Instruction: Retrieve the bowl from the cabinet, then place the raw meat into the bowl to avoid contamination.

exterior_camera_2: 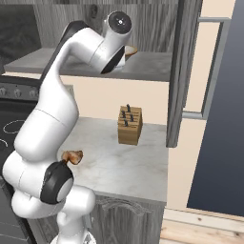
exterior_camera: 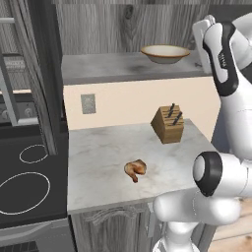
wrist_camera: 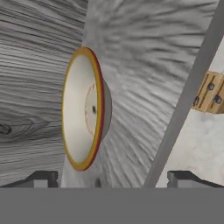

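The task is at its first part. The tall grey wood-grain cabinet [exterior_camera: 129,29] stands open, and the wide shallow beige bowl with a darker brown rim [exterior_camera: 165,53] sits on the grey shelf [exterior_camera: 108,66] inside it, near the shelf's right end and close to its back. Nothing holds the bowl yet, so taking it out, setting it down and putting the meat in it are, in my judgement, all left to do.

The hand [wrist_camera: 112,179] is up at the level of the shelf, and it points at the bowl from the side. Its two dark fingertips [wrist_camera: 41,179] stand wide apart, with nothing between them. In the hand view the bowl [wrist_camera: 85,108] is just ahead of the fingertips, not touching them, and it appears turned on its side because the hand is rolled.

The bowl looks smooth and round, with a pale speckled inside and a low grey foot under it. I think the thin rim is the part to grip.

The small golden-brown raw chicken piece [exterior_camera: 135,170] lies on the pale marble worktop [exterior_camera: 98,152], near the front edge and about the middle. A wooden knife block with dark handles [exterior_camera: 168,124] stands toward the worktop's back right corner, well apart from the meat.
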Robot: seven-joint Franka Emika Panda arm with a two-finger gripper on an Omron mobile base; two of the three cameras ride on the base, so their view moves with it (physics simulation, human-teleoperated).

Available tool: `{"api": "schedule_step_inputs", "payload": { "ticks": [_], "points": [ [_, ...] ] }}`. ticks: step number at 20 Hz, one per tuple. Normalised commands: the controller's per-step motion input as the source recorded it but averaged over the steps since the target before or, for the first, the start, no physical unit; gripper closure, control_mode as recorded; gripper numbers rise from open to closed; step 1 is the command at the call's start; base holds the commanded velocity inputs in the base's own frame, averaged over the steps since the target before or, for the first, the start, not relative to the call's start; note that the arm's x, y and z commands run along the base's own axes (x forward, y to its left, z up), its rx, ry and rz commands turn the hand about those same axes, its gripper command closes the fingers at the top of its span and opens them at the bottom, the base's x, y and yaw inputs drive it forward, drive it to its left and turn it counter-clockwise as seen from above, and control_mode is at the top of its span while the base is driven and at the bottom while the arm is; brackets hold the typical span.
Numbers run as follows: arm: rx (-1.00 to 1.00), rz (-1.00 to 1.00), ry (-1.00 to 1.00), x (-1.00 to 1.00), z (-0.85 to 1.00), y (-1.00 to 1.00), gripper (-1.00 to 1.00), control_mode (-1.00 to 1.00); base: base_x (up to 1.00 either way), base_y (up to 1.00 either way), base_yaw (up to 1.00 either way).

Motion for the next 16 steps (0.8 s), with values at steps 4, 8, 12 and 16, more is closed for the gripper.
{"api": "schedule_step_inputs", "payload": {
  "ticks": [4, 8, 12, 16],
  "points": [
    [0.03, 0.04, 0.00, 0.30, -0.01, 0.07, -1.00, -1.00, 0.00, 0.00, 0.00],
    [0.02, 0.02, 0.04, 0.19, -0.09, 0.04, -1.00, -1.00, 0.00, 0.00, 0.00],
    [0.00, 0.00, 0.02, 0.10, -0.10, 0.00, -1.00, -1.00, 0.00, 0.00, 0.00],
    [0.00, 0.00, 0.00, 0.23, -0.04, 0.00, -1.00, -1.00, 0.00, 0.00, 0.00]
  ]
}}
